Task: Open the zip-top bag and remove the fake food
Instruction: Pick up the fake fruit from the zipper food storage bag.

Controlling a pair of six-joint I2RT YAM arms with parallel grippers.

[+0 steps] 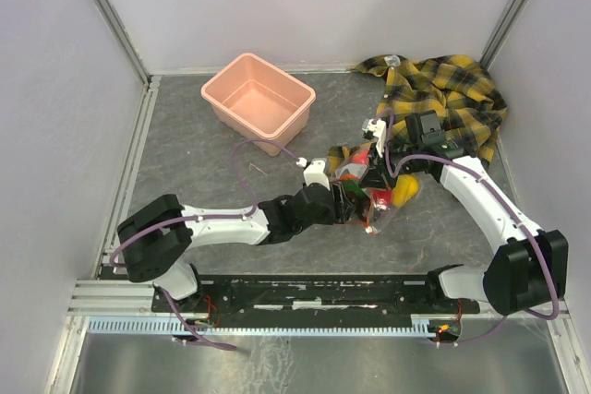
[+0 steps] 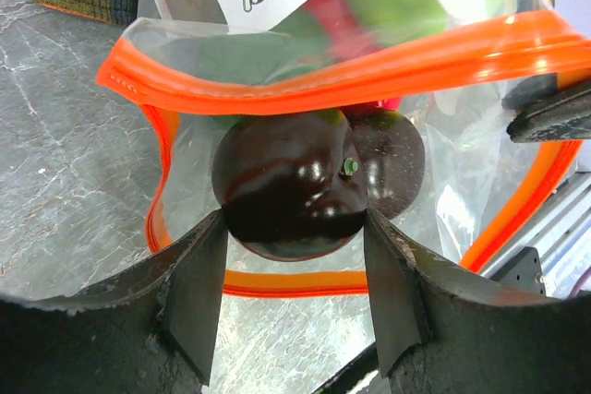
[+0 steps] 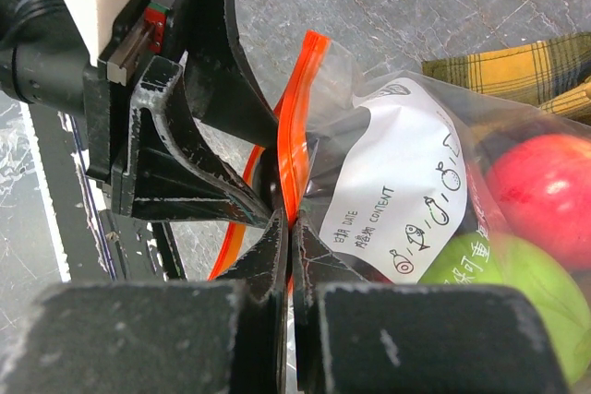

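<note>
The zip-top bag (image 1: 377,200) lies at mid-table with its orange-red zip strip (image 2: 351,71) open. My left gripper (image 2: 294,228) reaches into the bag's mouth, its fingers (image 2: 199,292) closed on either side of a dark brown fake fruit (image 2: 286,182). My right gripper (image 3: 292,228) is shut on one side of the zip strip (image 3: 300,108) and holds it up. A red fruit (image 3: 545,182) and a light green fruit (image 3: 517,292) show inside the bag behind its white label. A yellow-orange fruit (image 1: 404,191) shows at the bag's right side.
A pink tub (image 1: 259,99) stands at the back left of the bag. A yellow-and-black plaid shirt (image 1: 448,99) lies crumpled at the back right. Grey walls close in the table on three sides.
</note>
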